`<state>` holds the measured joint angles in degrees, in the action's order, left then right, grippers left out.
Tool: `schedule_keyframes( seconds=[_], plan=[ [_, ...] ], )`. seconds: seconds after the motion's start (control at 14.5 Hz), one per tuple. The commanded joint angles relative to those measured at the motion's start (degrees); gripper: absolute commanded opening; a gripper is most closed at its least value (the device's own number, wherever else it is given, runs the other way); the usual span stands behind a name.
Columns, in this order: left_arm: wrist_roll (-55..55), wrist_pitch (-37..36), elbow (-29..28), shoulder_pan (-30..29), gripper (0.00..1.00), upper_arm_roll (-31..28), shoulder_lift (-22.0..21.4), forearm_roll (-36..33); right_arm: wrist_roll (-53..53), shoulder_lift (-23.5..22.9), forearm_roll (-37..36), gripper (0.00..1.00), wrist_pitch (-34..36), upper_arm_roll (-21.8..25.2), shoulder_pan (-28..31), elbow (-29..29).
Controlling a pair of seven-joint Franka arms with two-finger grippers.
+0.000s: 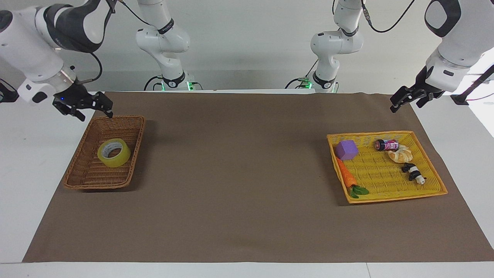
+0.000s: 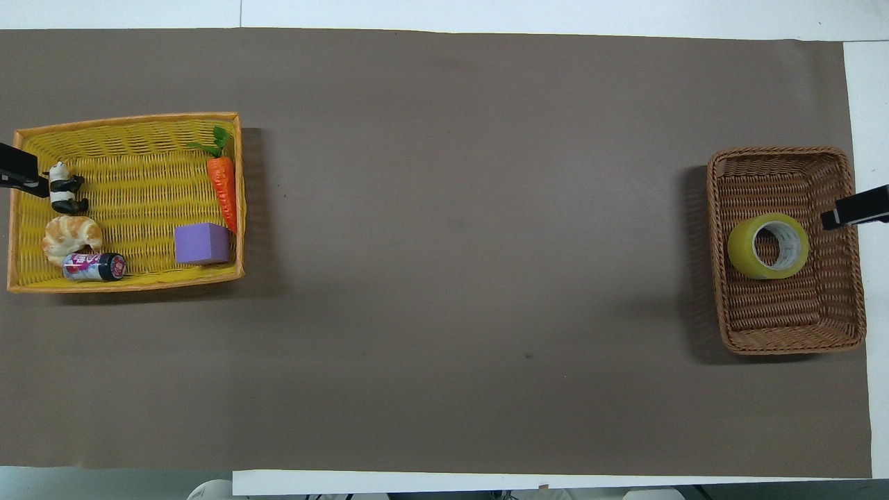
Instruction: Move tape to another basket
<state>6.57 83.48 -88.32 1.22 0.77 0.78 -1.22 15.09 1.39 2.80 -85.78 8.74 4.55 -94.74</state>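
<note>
The tape (image 1: 114,153) lies released in the brown basket (image 1: 101,183). The right gripper (image 1: 93,108), empty and spread, hangs above its outer rim (delivery looks done). The left gripper (image 1: 406,101), also spread, waits; only retreat remains.

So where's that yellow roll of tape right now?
The tape lies in the brown wicker basket at the right arm's end of the table, alone there and free of the open right gripper.

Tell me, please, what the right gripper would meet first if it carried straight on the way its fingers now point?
Probably the brown wicker basket. The right gripper hangs open above the basket's outer long side, fingers slanting down toward it. It would likely meet the rim or weave there before the tape, though depth is uncertain.
</note>
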Motion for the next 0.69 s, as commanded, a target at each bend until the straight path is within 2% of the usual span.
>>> schedule_keyframes(
  seconds=[0.0,0.14,0.41,0.62],
  plan=[
    [-0.06,-1.74,-0.8,0.8,1.0,-0.16,-1.22,-1.32,-1.11,-1.83,-2.01,1.0,4.48,-0.21,0.19,6.14],
    [0.2,-1.75,-1.85,0.37,1.0,-0.16,-1.92,-1.32,-1.11,-2.09,-3.41,1.0,6.67,-0.21,0.28,8.51],
    [0.29,-1.57,-1.86,0.01,1.0,-0.51,-1.93,-1.32,-5.14,-0.87,-4.82,1.0,5.28,0.14,-1.82,4.66],
    [0.29,-1.57,-1.86,0.19,1.0,-0.51,-1.93,-1.32,-7.96,-1.39,-4.56,1.0,5.54,0.4,-3.23,5.62]
  ],
)
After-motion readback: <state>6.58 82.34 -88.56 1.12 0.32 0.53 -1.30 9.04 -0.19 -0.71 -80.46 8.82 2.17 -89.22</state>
